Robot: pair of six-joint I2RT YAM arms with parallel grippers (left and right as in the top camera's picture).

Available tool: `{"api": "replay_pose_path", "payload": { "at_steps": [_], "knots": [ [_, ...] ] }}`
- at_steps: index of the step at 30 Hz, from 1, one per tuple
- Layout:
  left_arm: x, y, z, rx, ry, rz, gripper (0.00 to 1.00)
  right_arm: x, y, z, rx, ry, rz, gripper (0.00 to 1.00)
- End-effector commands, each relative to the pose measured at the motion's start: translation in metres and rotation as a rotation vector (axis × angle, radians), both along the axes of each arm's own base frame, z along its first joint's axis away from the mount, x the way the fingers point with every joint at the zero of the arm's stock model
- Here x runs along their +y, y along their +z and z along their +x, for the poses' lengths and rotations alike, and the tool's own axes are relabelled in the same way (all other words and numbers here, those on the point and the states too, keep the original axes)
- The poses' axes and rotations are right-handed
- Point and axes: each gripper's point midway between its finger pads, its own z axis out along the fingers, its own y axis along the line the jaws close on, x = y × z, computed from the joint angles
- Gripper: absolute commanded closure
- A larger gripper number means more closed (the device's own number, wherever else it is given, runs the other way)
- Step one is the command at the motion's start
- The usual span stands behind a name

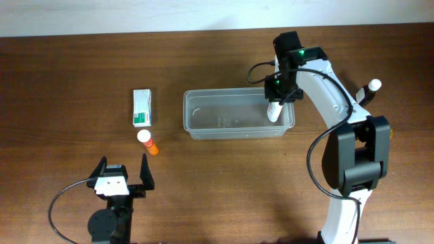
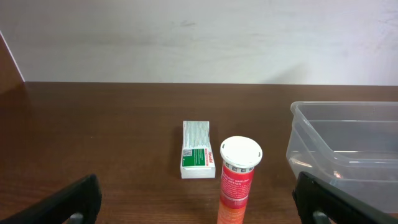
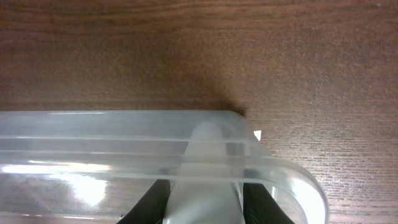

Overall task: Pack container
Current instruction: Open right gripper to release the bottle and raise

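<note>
The clear plastic container (image 1: 237, 114) sits mid-table; its corner shows in the left wrist view (image 2: 348, 155) and its rim in the right wrist view (image 3: 124, 134). My right gripper (image 1: 277, 102) reaches into the container's right end, opening around a white bottle (image 1: 274, 112), which also shows in the right wrist view (image 3: 205, 180) behind the container wall. An orange tube with a white cap (image 1: 147, 141) lies left of the container, in front of my left gripper (image 1: 122, 177), which is open and empty. In the left wrist view the tube (image 2: 238, 177) lies between the fingers' line. A green and white box (image 1: 142, 108) lies further back and shows in the left wrist view (image 2: 197, 157).
A dark bottle with a white cap (image 1: 370, 89) lies at the right beside the right arm. A pale wall runs along the table's far edge (image 2: 199, 37).
</note>
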Motion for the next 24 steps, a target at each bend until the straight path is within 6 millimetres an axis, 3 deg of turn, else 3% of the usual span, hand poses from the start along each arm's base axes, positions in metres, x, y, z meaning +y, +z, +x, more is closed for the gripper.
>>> {"api": "replay_pose_path", "payload": {
  "at_steps": [1, 6, 16, 21, 24],
  "knots": [
    [-0.001, -0.001, 0.0, -0.002, -0.007, 0.014, 0.01, 0.005, 0.019, 0.0, -0.033, 0.001, 0.014, 0.72],
    [-0.001, -0.001, 0.0, -0.002, -0.007, 0.014, 0.01, 0.004, 0.031, -0.004, -0.018, 0.002, 0.011, 0.66],
    [-0.001, -0.001, 0.0, -0.003, -0.007, 0.014, 0.01, 0.004, 0.075, -0.002, -0.058, 0.052, 0.007, 0.54],
    [-0.001, -0.001, 0.0, -0.002, -0.007, 0.014, 0.0, -0.002, 0.12, 0.0, -0.112, 0.093, -0.014, 0.52],
    [-0.001, -0.001, 0.0, -0.002, -0.007, 0.014, 0.01, -0.023, 0.163, 0.001, -0.179, 0.059, -0.07, 0.51]
  ]
}}
